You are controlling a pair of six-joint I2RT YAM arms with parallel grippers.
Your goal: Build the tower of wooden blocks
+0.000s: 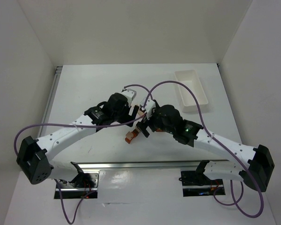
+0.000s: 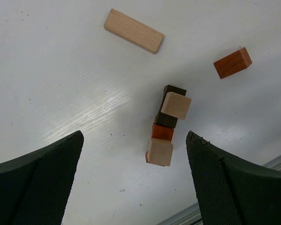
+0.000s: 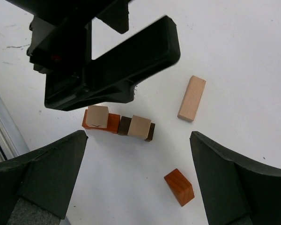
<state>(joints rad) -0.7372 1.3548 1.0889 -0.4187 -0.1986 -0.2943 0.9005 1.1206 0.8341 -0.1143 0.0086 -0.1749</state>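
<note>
Hovering over a plain white table [image 1: 84,89], white walls [image 1: 131,28] on three sides, white rectangular plastic tray [image 1: 191,89] at the far right. Top view shows most of the wood block tower [image 2: 163,132] beside my left gripper [image 2: 133,154] and right gripper [image 3: 138,136]; the wrist cams show it on the table: dark brown and orange-red blocks in a row, two pale tan cubes on top. Both grippers are spread wide, holding nothing
</note>
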